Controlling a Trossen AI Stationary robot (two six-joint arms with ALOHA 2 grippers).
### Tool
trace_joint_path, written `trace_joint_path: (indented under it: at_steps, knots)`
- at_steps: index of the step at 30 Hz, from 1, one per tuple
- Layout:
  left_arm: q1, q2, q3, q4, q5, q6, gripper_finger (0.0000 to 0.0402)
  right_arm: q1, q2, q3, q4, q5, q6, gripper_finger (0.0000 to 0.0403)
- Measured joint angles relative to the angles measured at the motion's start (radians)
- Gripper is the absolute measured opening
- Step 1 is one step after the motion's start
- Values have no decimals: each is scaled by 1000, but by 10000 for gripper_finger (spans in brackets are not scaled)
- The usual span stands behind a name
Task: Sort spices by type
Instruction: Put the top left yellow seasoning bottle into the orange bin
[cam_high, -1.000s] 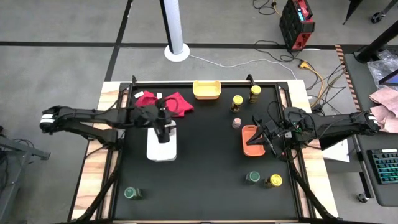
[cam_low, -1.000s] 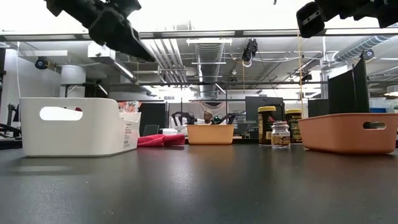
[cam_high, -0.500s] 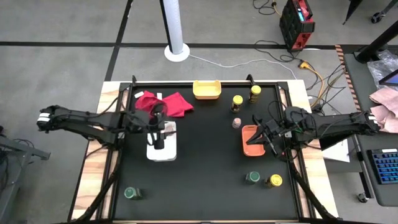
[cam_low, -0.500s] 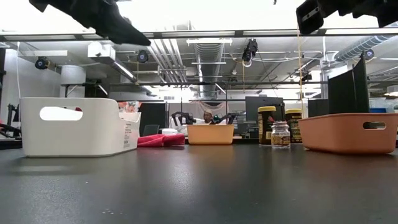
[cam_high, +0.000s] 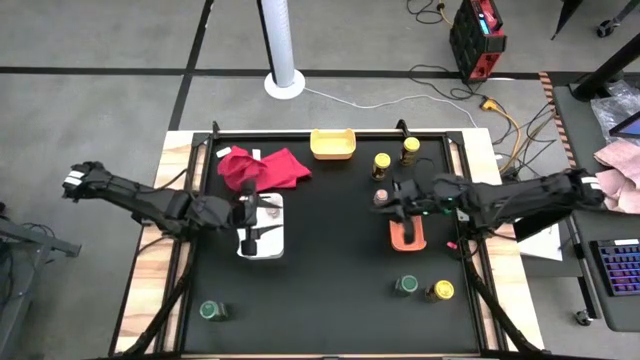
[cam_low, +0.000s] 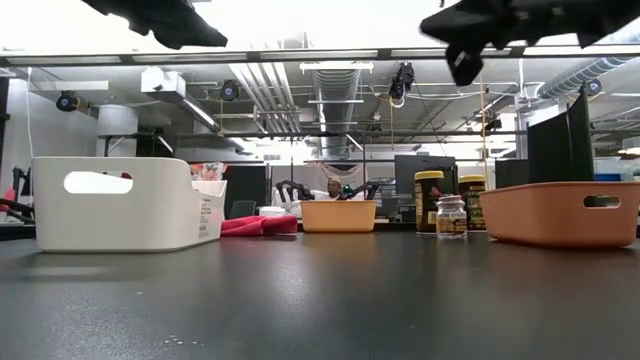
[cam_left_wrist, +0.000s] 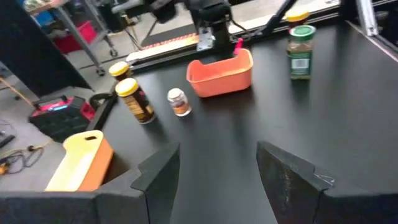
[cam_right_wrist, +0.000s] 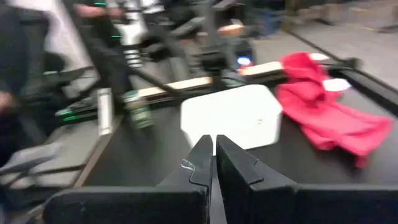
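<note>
My left gripper (cam_high: 264, 216) hovers open over the white tray (cam_high: 280, 240), and nothing is between its fingers (cam_left_wrist: 158, 174). My right gripper (cam_high: 398, 196) is shut and empty, held high over the far left end of the orange tray (cam_high: 408, 238). It is beside a pinkish-brown spice jar (cam_high: 380, 198) that stands on the mat. Two yellow-lidded jars (cam_high: 381, 163) (cam_high: 410, 150) stand farther back. A green-lidded jar (cam_high: 405, 286) and a yellow one (cam_high: 440, 291) stand near the front right. Another green-lidded jar (cam_high: 211, 311) is at the front left.
A red cloth (cam_high: 265, 166) lies at the back left, beside the white tray's far end. A yellow tray (cam_high: 333, 144) sits at the far edge. The black mat (cam_high: 330, 280) is bare between the trays and the near jars. A pole base (cam_high: 284, 84) stands beyond the table.
My left arm has swung toward the near edge, and its open gripper stays over the white tray, now pointing more toward the right. My right gripper has moved left and farther back over the orange tray, levelling and rolling, and has stayed shut.
</note>
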Motion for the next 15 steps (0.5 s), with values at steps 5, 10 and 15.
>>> trace_joint_path:
  at_steps: [5,10,15]
  knots:
    - [-22,0,0,-65,-51,-49,196,0,136,123,-28,50,-4,13]
    - [-22,0,0,-109,-136,-28,196,-5,226,346,-323,74,4,13]
    - [-20,0,0,-121,-263,13,196,-5,332,597,-761,296,180,13]
